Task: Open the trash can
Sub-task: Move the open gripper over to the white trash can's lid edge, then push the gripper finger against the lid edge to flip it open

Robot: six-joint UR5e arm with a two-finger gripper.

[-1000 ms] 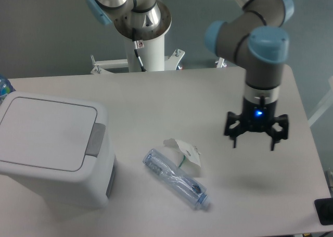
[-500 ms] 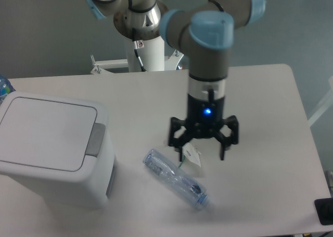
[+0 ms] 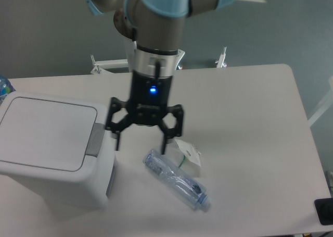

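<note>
The trash can (image 3: pixel 49 148) is a large white boxy bin at the left of the table. Its flat white lid (image 3: pixel 47 133) lies shut, with the grey push-button latch (image 3: pixel 95 140) on its right edge. My gripper (image 3: pixel 140 143) hangs open and empty above the table, just right of the bin's latch side, fingers pointing down. Its left finger (image 3: pixel 115 138) is close to the latch but apart from it.
A clear plastic bottle (image 3: pixel 177 179) lies on its side on the table below and right of the gripper. A crumpled white paper piece (image 3: pixel 188 154) lies beside it. A blue bottle cap edge (image 3: pixel 3 86) shows at far left.
The arm has swept left across the table, from the right side past the bottle and paper to just beside the bin's latch. The gripper stayed open. The bin and bottle have not moved.
</note>
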